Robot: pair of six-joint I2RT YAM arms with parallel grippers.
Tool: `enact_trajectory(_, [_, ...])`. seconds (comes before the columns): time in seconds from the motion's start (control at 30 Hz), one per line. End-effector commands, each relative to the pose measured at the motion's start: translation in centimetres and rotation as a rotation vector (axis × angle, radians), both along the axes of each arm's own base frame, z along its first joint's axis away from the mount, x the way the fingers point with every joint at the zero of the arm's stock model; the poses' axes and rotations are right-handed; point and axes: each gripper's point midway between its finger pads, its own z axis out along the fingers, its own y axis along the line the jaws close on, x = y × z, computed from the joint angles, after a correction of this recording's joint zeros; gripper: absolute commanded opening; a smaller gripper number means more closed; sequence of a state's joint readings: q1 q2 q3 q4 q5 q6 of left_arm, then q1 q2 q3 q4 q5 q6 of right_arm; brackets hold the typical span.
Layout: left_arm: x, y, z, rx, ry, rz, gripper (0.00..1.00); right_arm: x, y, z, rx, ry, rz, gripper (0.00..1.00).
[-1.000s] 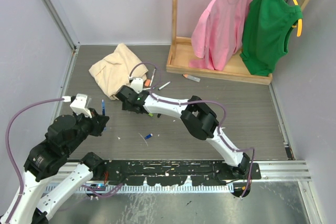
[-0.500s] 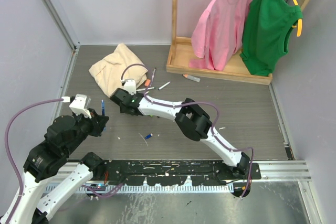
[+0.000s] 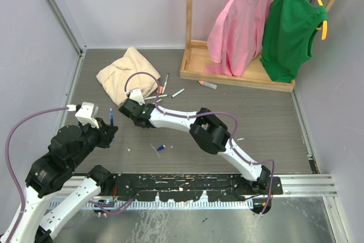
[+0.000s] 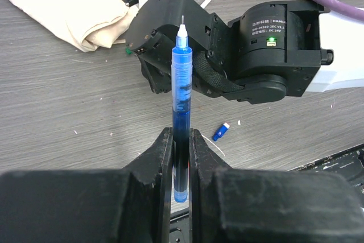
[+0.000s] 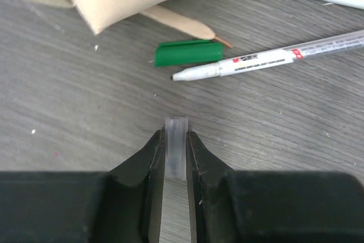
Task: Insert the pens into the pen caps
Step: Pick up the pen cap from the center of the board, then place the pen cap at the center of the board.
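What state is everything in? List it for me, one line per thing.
left gripper: shut on blue translucent pen.
blue translucent pen: upright, uncapped, white nib up.
right gripper: shut on small clear plastic piece.
green stubby cap: lying loose, on no pen.
white black-tipped pen: lying flat, uncapped.
small blue cap: lying loose, on no pen.

Robot test cell in a lab: plain pale walls (image 3: 131, 9) and aluminium framing (image 3: 58, 11) are enclosing a grey wood-grain table (image 3: 273, 129). The left arm (image 3: 65, 155) and right arm (image 3: 213, 132) are sitting bolted to a black mounting plate (image 3: 187, 181) at the near edge; a wooden garment rack (image 3: 189, 15) is standing far right.
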State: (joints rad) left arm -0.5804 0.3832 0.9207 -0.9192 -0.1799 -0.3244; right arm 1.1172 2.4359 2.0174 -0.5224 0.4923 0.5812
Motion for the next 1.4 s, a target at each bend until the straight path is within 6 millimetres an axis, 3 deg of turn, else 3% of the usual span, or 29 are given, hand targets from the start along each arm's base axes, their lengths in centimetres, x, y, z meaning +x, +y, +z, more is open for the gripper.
enact_trajectory(0.0, [0.2, 0.1, 1.3, -0.018, -0.042, 0.012, 0.00, -2.0, 1.3, 3.0, 0.029, 0.014, 0.232, 0.14])
enact_trajectory(0.17, [0.2, 0.3, 1.3, -0.018, -0.043, 0.018, 0.00, -3.4, 1.8, 8.3, 0.167, -0.038, 0.390, 0.10])
enact_trajectory(0.4, [0.3, 0.9, 1.5, -0.023, -0.060, 0.054, 0.00, -2.8, -3.5, 13.4, 0.345, -0.062, 0.334, 0.11])
enact_trajectory(0.5, [0.6, 1.7, 1.4, -0.013, -0.062, 0.100, 0.00, -1.6, -7.7, 12.8, 0.351, -0.023, 0.239, 0.11])
enact_trajectory(0.6, [0.8, 2.5, 1.3, -0.002, -0.064, 0.149, 0.03, -0.8, -13.3, 10.5, 0.324, 0.031, 0.138, 0.10])
enact_trajectory(0.83, [1.1, 1.8, 1.6, -0.028, -0.061, 0.135, 0.05, -2.4, -23.3, 6.5, 0.175, 0.092, -0.019, 0.11])
enact_trajectory(1.0, [1.7, 0.9, 1.8, -0.037, -0.035, 0.123, 0.00, -4.6, -25.8, 3.6, 0.062, 0.180, -0.033, 0.13])
enact_trajectory(1.37, [2.5, -0.2, -0.1, -0.075, 0.025, 0.135, 0.00, -6.6, -27.5, 0.3, -0.041, 0.295, -0.037, 0.21])
